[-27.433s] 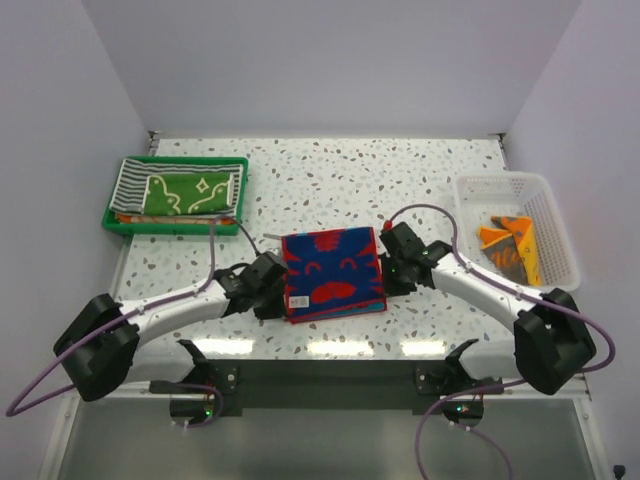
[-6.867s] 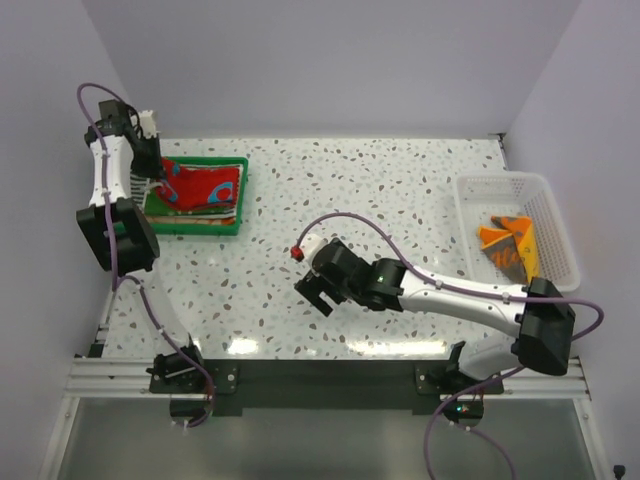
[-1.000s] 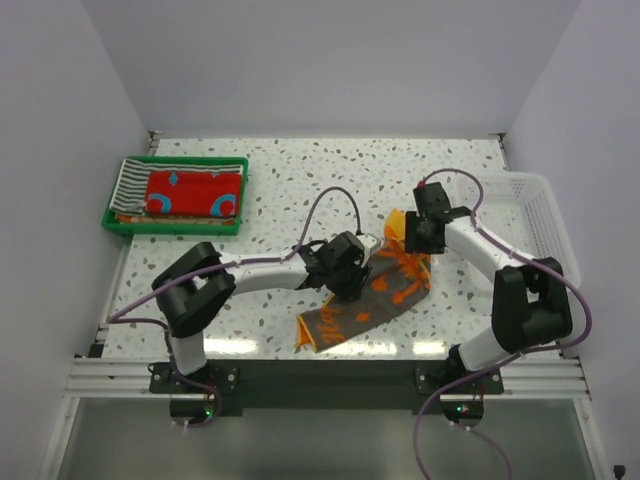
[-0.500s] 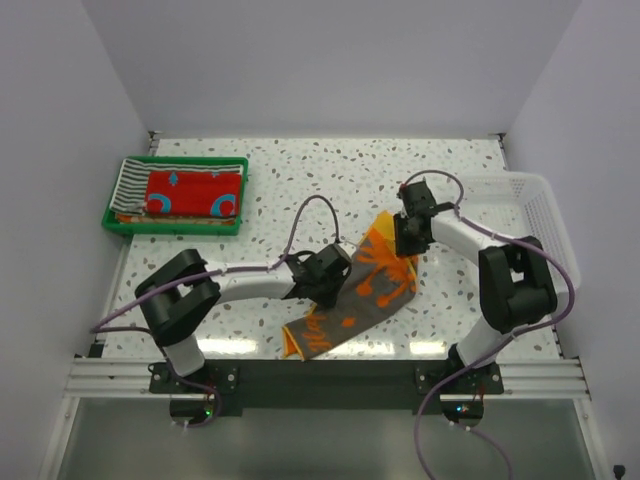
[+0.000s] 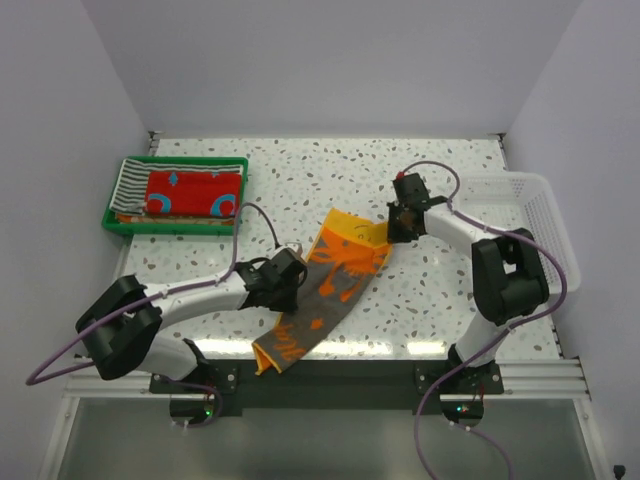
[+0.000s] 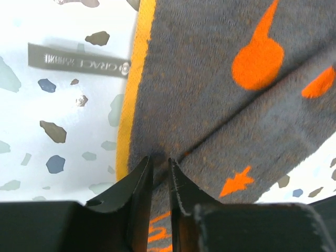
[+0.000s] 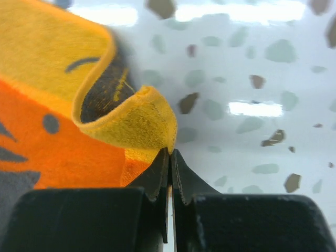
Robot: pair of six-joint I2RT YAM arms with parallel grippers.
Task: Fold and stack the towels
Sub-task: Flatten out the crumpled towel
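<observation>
the orange and grey towel lies stretched out on the speckled table. the left gripper opens over its grey side. the right gripper pinches its yellow corner.

mid towel: grey w/ orange shapes, yellow edge. tray green; tray towel red, blue marks.

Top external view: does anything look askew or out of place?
The grey-and-orange towel lies diagonally, its near end overhanging the front edge of the table, its far corner curled over in the right hand.
</observation>
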